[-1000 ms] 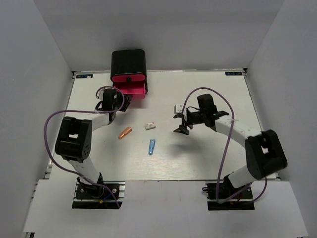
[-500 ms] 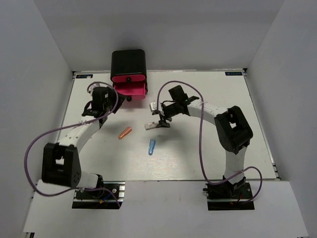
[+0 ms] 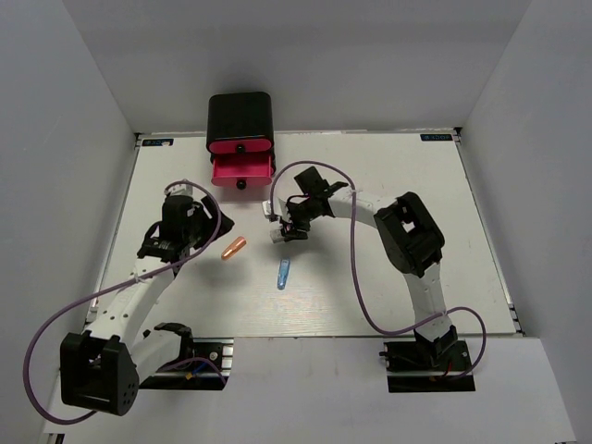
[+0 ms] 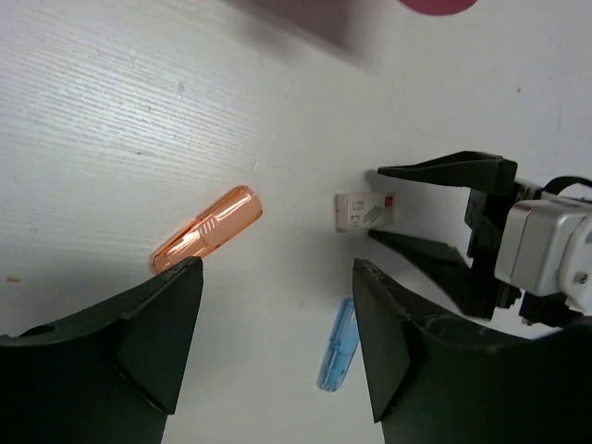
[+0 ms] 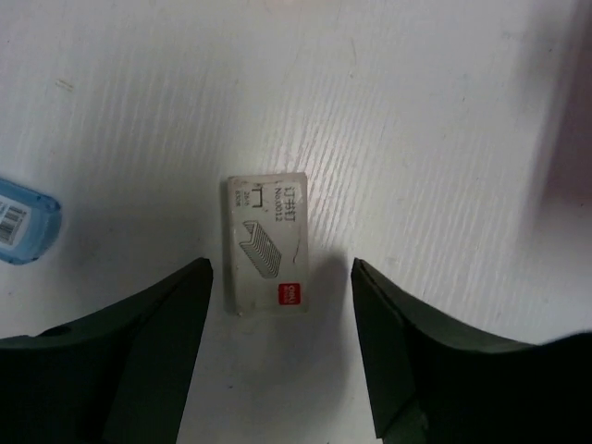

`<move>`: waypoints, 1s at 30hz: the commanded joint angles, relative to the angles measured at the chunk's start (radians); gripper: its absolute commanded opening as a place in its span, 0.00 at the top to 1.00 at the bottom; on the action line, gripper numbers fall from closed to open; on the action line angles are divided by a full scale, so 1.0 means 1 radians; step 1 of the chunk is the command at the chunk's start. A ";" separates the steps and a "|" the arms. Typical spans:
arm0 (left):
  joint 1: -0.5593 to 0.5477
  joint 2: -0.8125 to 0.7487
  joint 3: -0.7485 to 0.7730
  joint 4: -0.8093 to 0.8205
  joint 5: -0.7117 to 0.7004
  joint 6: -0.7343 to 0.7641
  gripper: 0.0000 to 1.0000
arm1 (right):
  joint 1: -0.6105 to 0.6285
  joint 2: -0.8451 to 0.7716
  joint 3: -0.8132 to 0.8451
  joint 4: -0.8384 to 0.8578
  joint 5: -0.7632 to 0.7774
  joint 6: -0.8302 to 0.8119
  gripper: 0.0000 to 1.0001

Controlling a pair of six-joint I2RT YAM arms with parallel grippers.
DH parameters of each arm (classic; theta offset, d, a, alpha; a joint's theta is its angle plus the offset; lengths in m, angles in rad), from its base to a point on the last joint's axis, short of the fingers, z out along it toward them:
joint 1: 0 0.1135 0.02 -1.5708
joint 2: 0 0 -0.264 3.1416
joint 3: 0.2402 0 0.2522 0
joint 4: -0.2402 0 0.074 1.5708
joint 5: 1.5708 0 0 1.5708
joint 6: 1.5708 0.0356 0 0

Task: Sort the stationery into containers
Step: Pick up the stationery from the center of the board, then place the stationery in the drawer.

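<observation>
The white rectangular block (image 3: pixel 280 237) lies mid-table; in the right wrist view the block (image 5: pixel 266 242) sits just ahead of and between my open right gripper's (image 5: pixel 282 277) fingers, untouched. In the top view the right gripper (image 3: pixel 286 228) hovers over it. An orange capsule (image 3: pixel 234 248) lies to its left and a blue capsule (image 3: pixel 284 273) just nearer. My left gripper (image 3: pixel 217 231) is open and empty beside the orange capsule (image 4: pixel 205 229). The left wrist view also shows the left gripper (image 4: pixel 277 277), the block (image 4: pixel 364 209) and the blue capsule (image 4: pixel 339 343). The black box (image 3: pixel 240 116) stands at the back with one pink drawer (image 3: pixel 242 170) pulled open.
The table's white board is ringed by grey walls at the back and both sides. The right arm's purple cable (image 3: pixel 356 277) loops over the middle right of the table. The right gripper's black fingers (image 4: pixel 444 171) show in the left wrist view, flanking the block.
The left gripper drew back from the drawer toward the near left, ending beside the orange capsule. The right gripper swept left to the white block. The drawer stays open.
</observation>
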 commanded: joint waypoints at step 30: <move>0.006 0.088 -0.240 0.353 0.171 -0.368 0.54 | 0.006 0.106 0.552 0.213 0.298 0.240 0.94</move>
